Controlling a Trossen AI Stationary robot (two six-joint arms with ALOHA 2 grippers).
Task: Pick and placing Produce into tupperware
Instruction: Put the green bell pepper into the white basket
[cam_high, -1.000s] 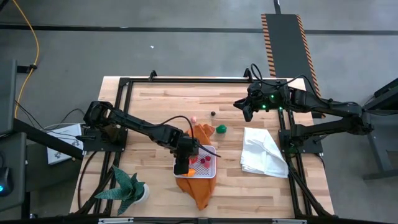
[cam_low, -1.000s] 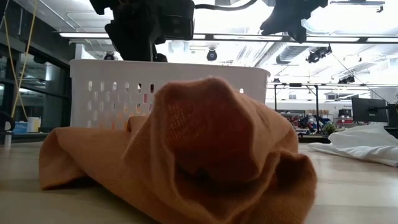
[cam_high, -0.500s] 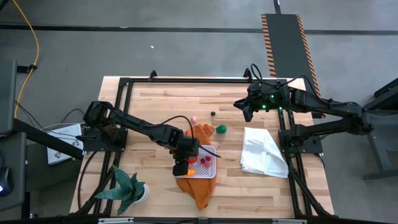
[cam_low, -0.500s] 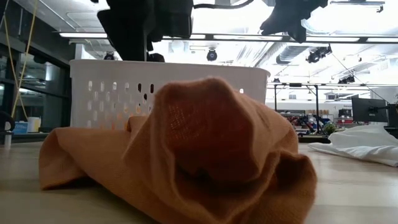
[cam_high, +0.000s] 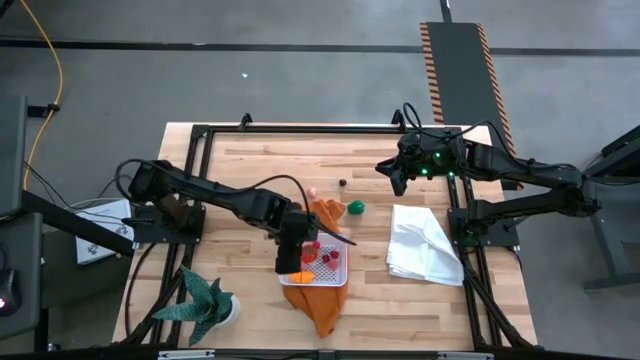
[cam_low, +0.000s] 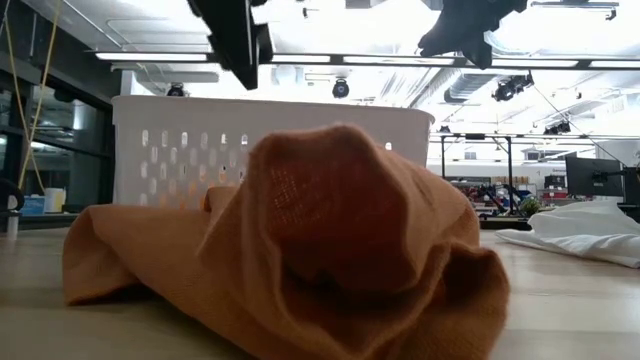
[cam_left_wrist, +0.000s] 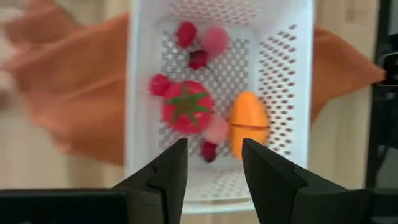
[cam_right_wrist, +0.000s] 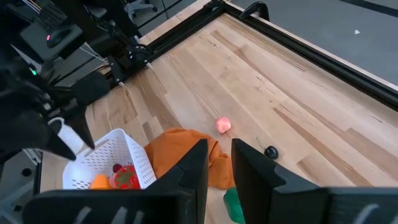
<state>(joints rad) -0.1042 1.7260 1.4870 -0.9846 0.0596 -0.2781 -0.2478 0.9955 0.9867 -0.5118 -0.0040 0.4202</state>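
The white tupperware (cam_high: 322, 264) sits on an orange cloth (cam_high: 318, 303) near the table's middle. In the left wrist view the tupperware (cam_left_wrist: 143, 112) holds a red tomato (cam_left_wrist: 186, 107), an orange piece (cam_left_wrist: 249, 124) and small pink and red pieces. My left gripper (cam_high: 290, 252) hovers open above the tupperware's left side, its fingertips (cam_left_wrist: 214, 162) clear of the contents. A pink piece (cam_high: 312, 190), a dark piece (cam_high: 343, 183) and a green piece (cam_high: 355, 207) lie on the wood beyond the cloth. My right gripper (cam_high: 395, 180) waits over the far right part, narrowly open (cam_right_wrist: 219, 168).
A crumpled white cloth (cam_high: 425, 245) lies right of the tupperware. A green spiky potted plant (cam_high: 205, 305) stands at the near left corner. Black frame rails (cam_high: 300, 128) run along the table's edges. In the low view the orange cloth (cam_low: 300, 240) bulges in front of the tupperware (cam_low: 180, 150).
My left gripper has risen from just above the tupperware's left side and drifted slightly toward the far edge; in the low view it has climbed almost out of the picture. The orange piece in the tupperware's near left corner now shows fully.
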